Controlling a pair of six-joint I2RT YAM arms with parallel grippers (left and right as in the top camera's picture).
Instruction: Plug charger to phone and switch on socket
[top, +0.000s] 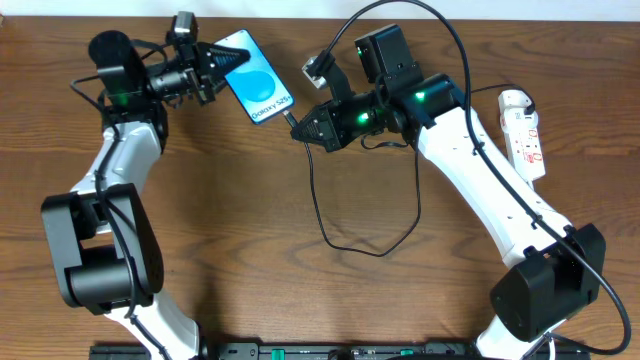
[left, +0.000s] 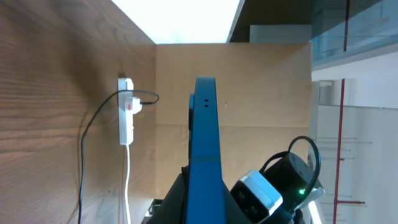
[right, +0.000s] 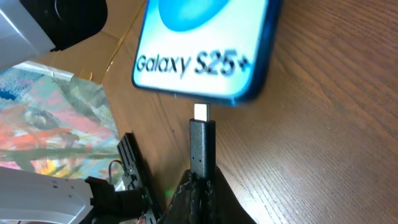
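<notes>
Closest, through the right wrist camera alone: right gripper (right: 200, 186) pressed tight on the black plug body of the charger (right: 202, 140), bare metal tip pointing at the lower edge of the phone (right: 205, 43). Tip near the middle of that edge and not inside it; touching or just apart, impossible to tell through the blur. Pale blue screen, deeper blue swirl, dark "Galaxy S25+" lettering on a pale band, dark blue rim, wooden table (right: 323, 155) beneath. Farther out, from the left wrist camera: the same phone edge-on, only a thin blue slab rising from the bottom of the view. Behind it, and out of the right wrist camera's sight, the socket (left: 126, 118): white, elongated, flat on the table near a cardboard wall (left: 261, 112), a red mark on it, the black cable running in beside that mark, a white cord (left: 129, 180) trailing away. Farthest, from overhead, the whole layout: left gripper (top: 215, 65) clamped on the phone's upper left end, right gripper at the opposite end, phone slanted between the two near the table's back edge. Cable looping down across the middle of the table, then passing under the right arm toward the socket. Socket at the far right, well apart from the phone.
</notes>
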